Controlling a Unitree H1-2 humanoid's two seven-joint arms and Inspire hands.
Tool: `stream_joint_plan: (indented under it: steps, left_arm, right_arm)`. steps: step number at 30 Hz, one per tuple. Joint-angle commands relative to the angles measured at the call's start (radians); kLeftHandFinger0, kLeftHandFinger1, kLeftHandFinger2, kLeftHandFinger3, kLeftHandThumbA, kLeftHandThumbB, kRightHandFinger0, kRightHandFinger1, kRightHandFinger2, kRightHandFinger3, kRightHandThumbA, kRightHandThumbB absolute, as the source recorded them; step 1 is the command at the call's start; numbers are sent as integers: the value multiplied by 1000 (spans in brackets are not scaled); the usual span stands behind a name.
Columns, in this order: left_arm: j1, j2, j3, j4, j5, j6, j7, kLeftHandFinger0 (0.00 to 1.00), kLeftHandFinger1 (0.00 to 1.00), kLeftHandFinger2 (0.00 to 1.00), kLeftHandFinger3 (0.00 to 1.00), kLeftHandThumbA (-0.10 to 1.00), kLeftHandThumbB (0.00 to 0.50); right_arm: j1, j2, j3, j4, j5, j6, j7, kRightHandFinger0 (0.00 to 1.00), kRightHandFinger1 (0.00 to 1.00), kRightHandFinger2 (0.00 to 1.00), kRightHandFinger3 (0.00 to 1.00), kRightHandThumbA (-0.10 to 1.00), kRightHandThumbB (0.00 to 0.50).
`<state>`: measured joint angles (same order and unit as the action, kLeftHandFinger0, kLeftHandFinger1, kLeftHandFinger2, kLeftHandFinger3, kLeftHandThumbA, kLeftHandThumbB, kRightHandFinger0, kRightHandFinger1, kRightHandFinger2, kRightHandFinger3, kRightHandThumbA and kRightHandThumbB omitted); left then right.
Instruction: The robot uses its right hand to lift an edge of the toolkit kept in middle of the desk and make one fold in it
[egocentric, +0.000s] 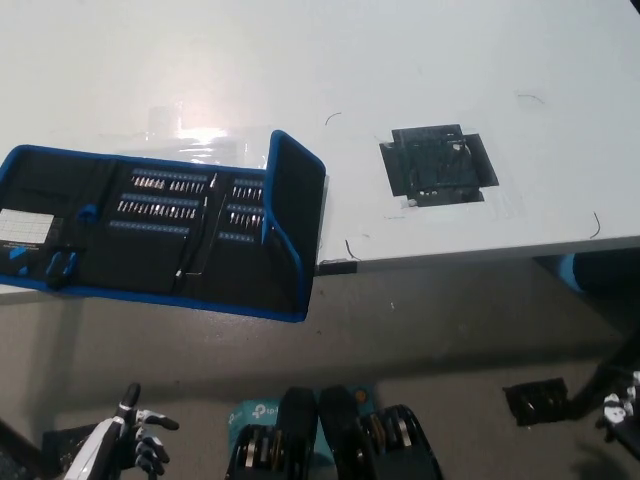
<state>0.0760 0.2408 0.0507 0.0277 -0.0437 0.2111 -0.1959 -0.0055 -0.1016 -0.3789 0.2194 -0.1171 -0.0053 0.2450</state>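
faintly, teal box (252, 411) on floor reads "tp-link".

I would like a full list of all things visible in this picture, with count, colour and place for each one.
toolkit: one, blue-edged, black inside, desk left, overhanging the front edge; right flap stands up.
screwdriver bits: several rows, silvery, inside the toolkit.
tape patch: one, black, desk right of middle.
desk: one, white, upper part.
box: one, teal, on the floor, bottom middle.
left hand: white, lower left, below the desk, fingers apart, holding nothing.
right hand: black, bottom right corner, mostly out of frame.
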Motion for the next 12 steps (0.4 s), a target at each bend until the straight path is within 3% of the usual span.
stream_joint_plan:
  steps: [1,8,12]
  left_arm:
    - [-11,21,5,-12,12,-31,9,316,266,297,454,1000,500]
    - [-3,18,12,-20,3,-27,8,268,256,260,439,1000,500]
    - [-14,27,4,-10,11,-39,2,245,232,251,428,1000,500]
  right_arm:
    - [-16,-1,-33,-5,145,-69,-41,195,258,413,675,81,218]
    - [10,-16,-4,-39,88,-24,-102,226,270,420,706,238,230]
    - [13,-23,8,-42,88,-9,-111,236,276,431,697,266,247]
